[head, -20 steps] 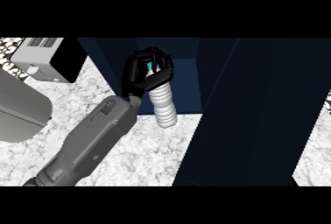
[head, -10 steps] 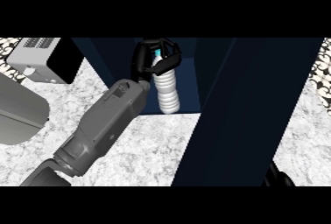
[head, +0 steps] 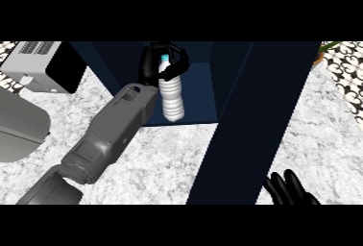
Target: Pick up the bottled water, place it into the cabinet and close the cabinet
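Observation:
A clear ribbed water bottle [head: 172, 98] with a teal cap is upright inside the open dark blue cabinet [head: 202, 86], its base close to the shelf's front edge. My left hand [head: 151, 63] is shut on the bottle's neck and top, with the grey forearm coming in from the lower left. The cabinet door [head: 259, 120] stands open, running from the top right down toward the view's lower edge. My right hand [head: 289, 190] rests at the lower right beside the door's end, fingers straight and holding nothing.
A grey and black appliance [head: 42, 67] sits at the upper left of the marble counter [head: 159, 158]. A rounded grey object [head: 18, 127] lies at the left edge. A patterned object [head: 347, 67] shows at the upper right.
My left arm has pushed farther up into the cabinet, carrying the bottle deeper inside. The right hand has come into view at the lower right.

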You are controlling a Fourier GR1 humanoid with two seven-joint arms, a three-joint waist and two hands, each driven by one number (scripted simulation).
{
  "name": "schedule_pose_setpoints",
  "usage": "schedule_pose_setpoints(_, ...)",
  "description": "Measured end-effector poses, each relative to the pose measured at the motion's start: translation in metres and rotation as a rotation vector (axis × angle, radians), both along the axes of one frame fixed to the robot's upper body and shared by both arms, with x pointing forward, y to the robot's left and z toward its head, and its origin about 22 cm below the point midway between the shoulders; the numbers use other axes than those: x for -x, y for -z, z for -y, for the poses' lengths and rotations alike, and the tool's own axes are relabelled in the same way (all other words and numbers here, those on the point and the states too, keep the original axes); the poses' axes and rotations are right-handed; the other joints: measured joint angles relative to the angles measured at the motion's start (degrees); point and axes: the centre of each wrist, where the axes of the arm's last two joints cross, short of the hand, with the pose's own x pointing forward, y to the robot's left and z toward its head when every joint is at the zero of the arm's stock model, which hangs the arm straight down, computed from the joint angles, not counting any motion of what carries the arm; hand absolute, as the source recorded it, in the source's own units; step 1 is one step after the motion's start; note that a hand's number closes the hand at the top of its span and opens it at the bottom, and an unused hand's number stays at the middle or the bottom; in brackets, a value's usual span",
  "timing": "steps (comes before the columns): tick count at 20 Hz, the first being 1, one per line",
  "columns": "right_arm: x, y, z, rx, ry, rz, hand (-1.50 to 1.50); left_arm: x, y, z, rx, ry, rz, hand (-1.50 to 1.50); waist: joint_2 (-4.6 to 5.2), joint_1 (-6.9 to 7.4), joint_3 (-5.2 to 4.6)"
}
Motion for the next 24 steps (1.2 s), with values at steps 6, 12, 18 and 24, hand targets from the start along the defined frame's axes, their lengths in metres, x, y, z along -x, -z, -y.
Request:
schedule_pose_setpoints(6, 0.001, 0.002, -0.001, -0.008, -0.007, 0.008, -1.5, 0.001, 0.01, 0.002, -0.04, -0.053, -0.024, 1.5, 0.3, -0.77, -0.01)
schedule_pose_setpoints(12, 0.001, 0.003, -0.001, -0.016, -0.011, 0.022, -1.5, 0.002, 0.019, -0.006, -0.06, -0.079, -0.049, 1.5, 0.5, -1.01, -0.01)
schedule_pose_setpoints(18, 0.002, 0.004, 0.0, -0.01, -0.019, 0.03, -1.5, 0.004, 0.029, -0.011, -0.143, -0.121, -0.04, -1.5, 0.75, -1.59, -0.01)
schedule_pose_setpoints(24, 0.0, 0.003, 0.001, -0.005, -0.026, 0.04, -1.5, 0.007, 0.037, -0.02, -0.251, -0.159, -0.052, -1.5, 0.97, -2.2, -0.04)
